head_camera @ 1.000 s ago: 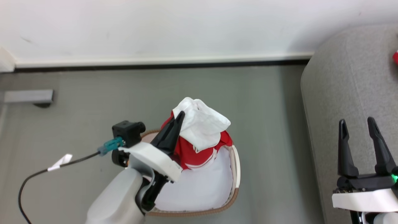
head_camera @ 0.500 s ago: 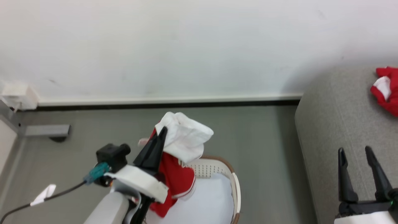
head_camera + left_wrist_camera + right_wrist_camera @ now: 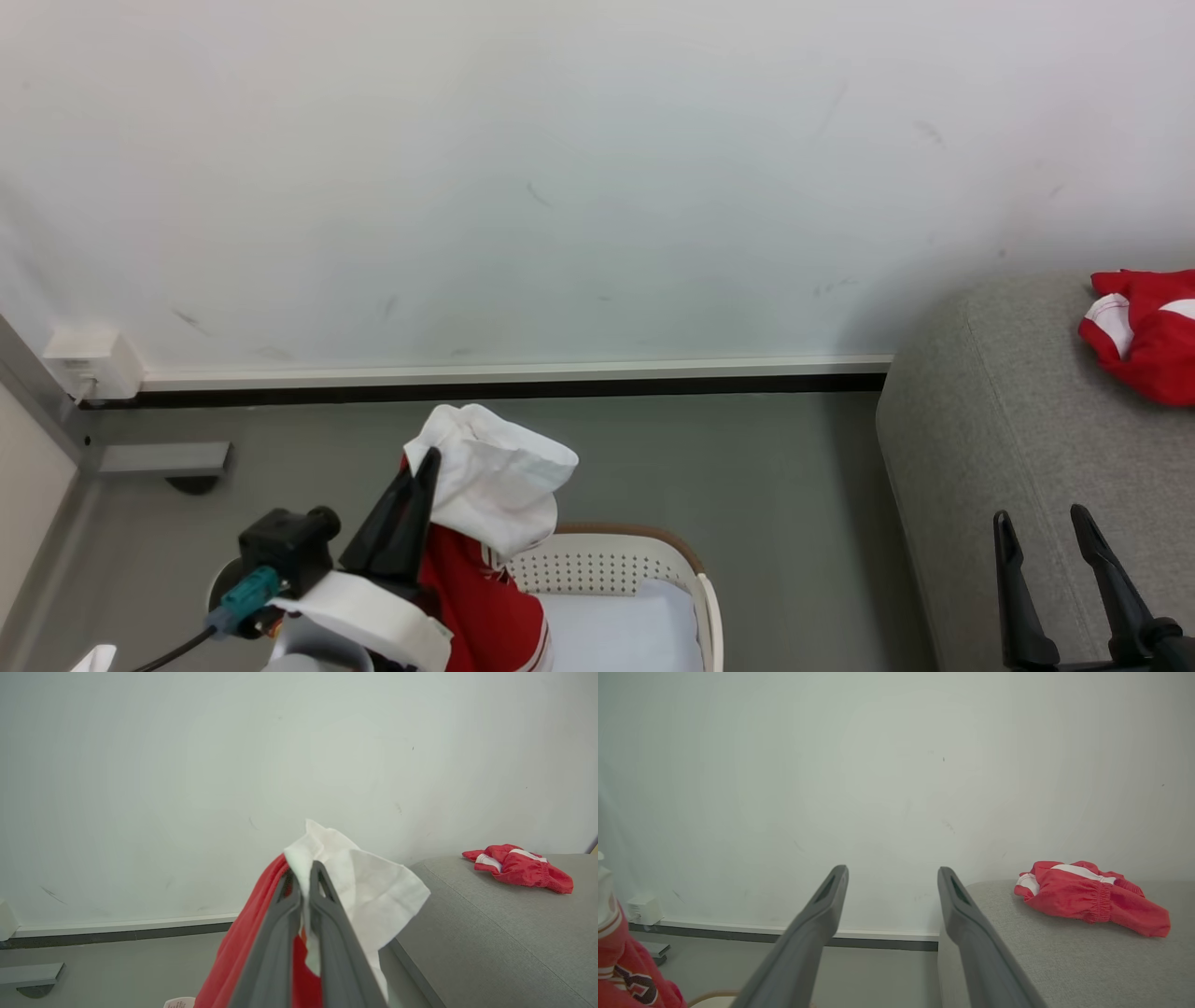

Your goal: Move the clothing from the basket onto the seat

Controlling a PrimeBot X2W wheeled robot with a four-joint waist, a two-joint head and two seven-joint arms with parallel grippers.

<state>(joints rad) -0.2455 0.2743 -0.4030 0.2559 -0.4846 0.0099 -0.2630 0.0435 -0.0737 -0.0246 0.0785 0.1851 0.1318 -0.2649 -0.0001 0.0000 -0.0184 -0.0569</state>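
White wall (image 3: 560, 187) behind, left gripper (image 3: 425, 467) at seven o'clock pinched on red-and-white clothing (image 3: 485, 476) above the basket (image 3: 607, 560) at six, grey seat (image 3: 990, 448) at four, right gripper (image 3: 1041, 518) at five spread wide, empty, second red garment (image 3: 1144, 336) on the seat at three.

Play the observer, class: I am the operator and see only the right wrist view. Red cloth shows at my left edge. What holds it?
Observer: The left gripper, shut on a soft red and white fabric garment, as the left wrist view shows.
Operator: Which part is pinched?
Observer: A white section, which folds over the fingers; the red hangs below.
Operator: What lies in the basket?
Observer: In the head view, the cream-white perforated plastic basket holds a flat pale sheet.
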